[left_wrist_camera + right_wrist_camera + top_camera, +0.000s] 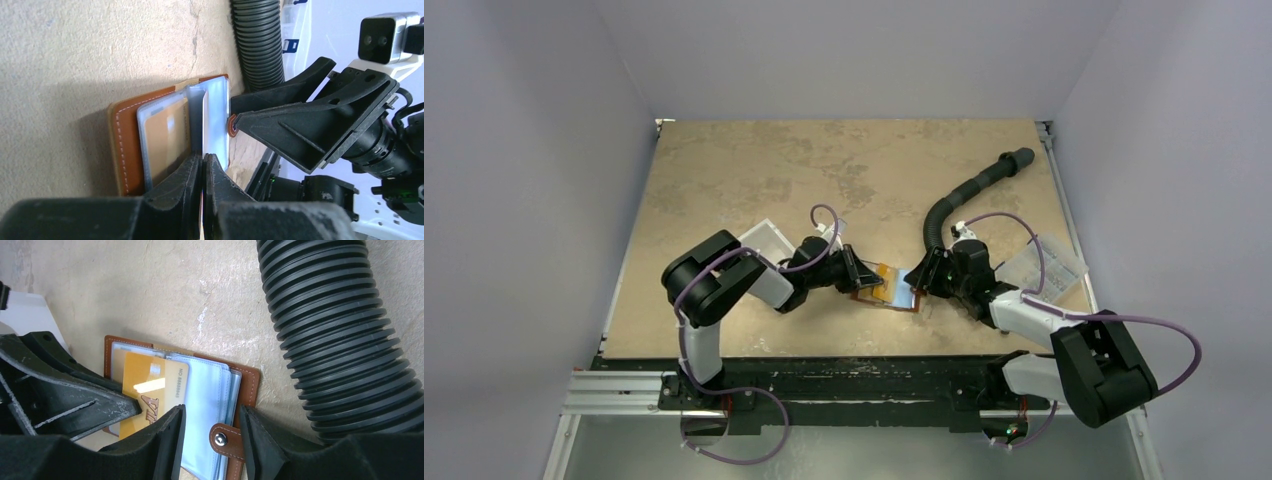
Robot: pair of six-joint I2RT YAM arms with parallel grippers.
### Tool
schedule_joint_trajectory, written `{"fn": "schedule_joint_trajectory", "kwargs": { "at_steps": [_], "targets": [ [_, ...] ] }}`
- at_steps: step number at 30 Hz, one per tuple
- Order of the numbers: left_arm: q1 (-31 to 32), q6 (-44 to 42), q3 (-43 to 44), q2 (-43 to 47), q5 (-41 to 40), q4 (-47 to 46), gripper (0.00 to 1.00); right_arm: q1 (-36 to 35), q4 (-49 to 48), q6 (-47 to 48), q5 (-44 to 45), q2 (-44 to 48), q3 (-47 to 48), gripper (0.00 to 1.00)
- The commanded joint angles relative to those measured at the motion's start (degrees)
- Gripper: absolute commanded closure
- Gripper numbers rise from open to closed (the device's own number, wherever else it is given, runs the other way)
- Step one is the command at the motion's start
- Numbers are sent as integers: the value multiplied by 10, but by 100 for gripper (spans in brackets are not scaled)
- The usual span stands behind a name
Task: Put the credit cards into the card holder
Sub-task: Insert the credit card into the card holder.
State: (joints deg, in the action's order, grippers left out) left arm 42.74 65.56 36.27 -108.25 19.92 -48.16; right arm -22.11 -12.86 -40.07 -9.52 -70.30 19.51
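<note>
1. A gold credit card (150,385) is lying across the pale sleeves (210,385) of the card holder (247,385). The holder is resting open and flat near the middle of the bench (754,170). Whether the card is sitting inside a sleeve or only on top of one, I cannot tell.
2. The left tool (202,162) is closed tight, with its tips meeting at the card's edge. These views are not showing whether it is pinching the card or a sleeve page.
3. The right tool (211,410) is standing open. Its fingers are straddling the snap tab (220,440) and appear to be pinning the holder's right half down.
4. Judging from this, the insertion step is under way: a card is being fed into a pocket while the holder is being steadied.
5. The next move is calling for a short, level push along the sleeve's mouth. The right tool should be pressing down so the holder is not sliding toward the black hose (340,340) just beside it.
</note>
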Motion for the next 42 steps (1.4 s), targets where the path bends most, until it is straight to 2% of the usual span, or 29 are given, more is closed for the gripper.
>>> {"fn": "schedule_joint_trajectory", "kwargs": {
  "at_steps": [1,4,7,13,21,24,28,35,42],
  "targets": [
    [-4,70,-19,-33,16,-139,100,-5,25,-4,-12,0,-12,49],
    [-4,105,-31,-57,21,-202,100,-5,24,-4,-13,-2,-11,49],
    [0,106,-36,-60,17,-208,100,-5,24,-3,-13,-6,-10,49],
    [23,38,-16,-22,-11,-104,100,-4,22,-2,-14,-11,-7,49],
    [38,-102,29,54,-76,138,69,-5,24,0,-14,-13,-5,49],
    [43,-165,71,75,-98,243,63,-5,23,1,-15,-14,-4,49],
    [51,-216,105,82,-114,326,59,-5,22,3,-15,-16,-3,49],
    [65,-242,132,63,-111,365,57,-5,23,3,-15,-13,-4,49],
    [90,-231,141,52,-107,353,57,-7,16,-4,-25,-15,-11,49]
  ]
}}
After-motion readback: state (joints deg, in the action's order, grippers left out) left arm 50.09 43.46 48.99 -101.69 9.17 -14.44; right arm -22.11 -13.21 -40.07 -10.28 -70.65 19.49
